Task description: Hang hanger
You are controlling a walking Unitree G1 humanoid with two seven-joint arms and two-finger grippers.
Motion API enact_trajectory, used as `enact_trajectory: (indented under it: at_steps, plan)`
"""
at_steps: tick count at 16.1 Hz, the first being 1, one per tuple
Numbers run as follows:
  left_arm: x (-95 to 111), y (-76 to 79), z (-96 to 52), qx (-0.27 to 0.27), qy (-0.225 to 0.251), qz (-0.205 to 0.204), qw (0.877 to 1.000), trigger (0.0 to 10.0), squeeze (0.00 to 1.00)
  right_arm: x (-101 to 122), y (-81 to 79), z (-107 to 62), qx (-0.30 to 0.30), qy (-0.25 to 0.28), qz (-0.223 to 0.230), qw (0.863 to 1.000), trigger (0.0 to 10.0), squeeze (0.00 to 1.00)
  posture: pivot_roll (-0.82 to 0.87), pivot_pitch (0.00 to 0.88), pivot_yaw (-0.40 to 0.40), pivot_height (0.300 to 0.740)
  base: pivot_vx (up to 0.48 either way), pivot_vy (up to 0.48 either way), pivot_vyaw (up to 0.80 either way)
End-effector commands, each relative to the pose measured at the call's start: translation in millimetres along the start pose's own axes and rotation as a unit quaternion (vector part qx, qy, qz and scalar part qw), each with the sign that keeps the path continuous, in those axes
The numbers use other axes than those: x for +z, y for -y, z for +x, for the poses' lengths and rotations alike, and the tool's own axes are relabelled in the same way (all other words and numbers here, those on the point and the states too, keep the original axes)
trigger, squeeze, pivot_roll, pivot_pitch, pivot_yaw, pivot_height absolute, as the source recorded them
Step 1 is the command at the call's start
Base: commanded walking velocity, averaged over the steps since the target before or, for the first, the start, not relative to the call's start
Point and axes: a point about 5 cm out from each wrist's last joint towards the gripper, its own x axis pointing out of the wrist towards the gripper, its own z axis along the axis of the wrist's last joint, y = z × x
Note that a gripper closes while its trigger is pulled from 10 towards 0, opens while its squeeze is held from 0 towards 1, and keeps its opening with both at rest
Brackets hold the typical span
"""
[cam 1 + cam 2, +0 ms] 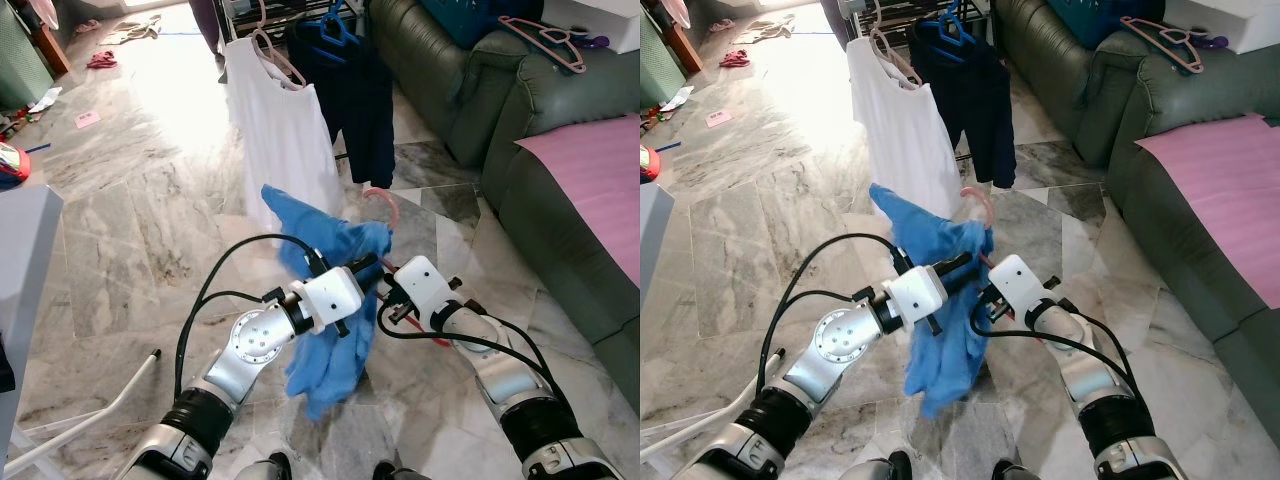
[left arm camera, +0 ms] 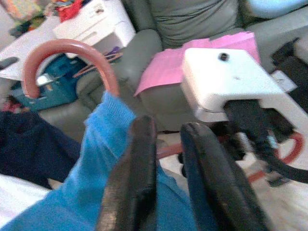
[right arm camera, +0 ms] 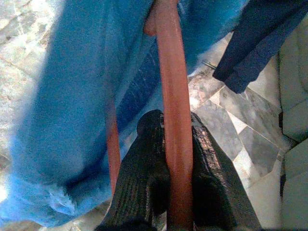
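Note:
A salmon-red hanger carrying a blue garment is held up between my two arms, above the marble floor. My right gripper is shut on the hanger's red bar, with the blue cloth draped beside it. On the other side my left gripper is open beside the blue garment just below the curved hook. Farther ahead, a white shirt on a pink hanger and a navy garment on a blue hanger hang from a clothes rack.
A dark green sofa runs along the right, with a pink cloth and a spare pink hanger on it. A white pole lies low at the left by a grey surface. Clothes litter the far floor.

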Motion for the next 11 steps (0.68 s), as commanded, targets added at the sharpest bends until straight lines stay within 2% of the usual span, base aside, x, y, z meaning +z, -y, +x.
enact_trajectory:
  at_steps: [1, 5, 8, 10, 11]
  plan:
    - [-0.4, 3.9, -1.8, -0.011, 0.003, -0.008, 1.000, 10.0, 1.00, 5.0, 2.6, 1.1, -0.004, 0.012, 0.001, 1.000, 10.0, 0.00, 0.03, 0.195, 0.069, 0.740, 0.000, 0.000, 0.00]
    - [2.0, -2.2, -4.8, -0.005, 0.013, -0.008, 1.000, 10.0, 1.00, 5.6, 0.4, 1.3, 0.001, 0.017, -0.001, 1.000, 10.0, 0.00, 0.03, 0.195, 0.069, 0.740, 0.000, 0.000, 0.00]
    - [-1.2, -24.0, -13.7, 0.021, -0.001, 0.022, 1.000, 10.0, 1.00, 6.9, -2.6, -4.8, 0.032, 0.040, -0.008, 0.999, 10.0, 0.00, 0.03, 0.192, 0.071, 0.740, 0.000, 0.000, 0.00]
    - [-8.7, -42.2, -27.6, 0.026, -0.026, 0.046, 0.998, 10.0, 1.00, 3.7, -0.4, -15.3, 0.056, 0.054, -0.028, 0.997, 10.0, 0.00, 0.03, 0.189, 0.070, 0.740, 0.000, 0.000, 0.00]
    - [-10.9, -45.9, -31.5, 0.025, -0.033, 0.053, 0.998, 10.0, 1.00, 2.7, 0.5, -18.6, 0.062, 0.058, -0.033, 0.996, 10.0, 0.00, 0.03, 0.188, 0.069, 0.740, 0.000, 0.000, 0.00]
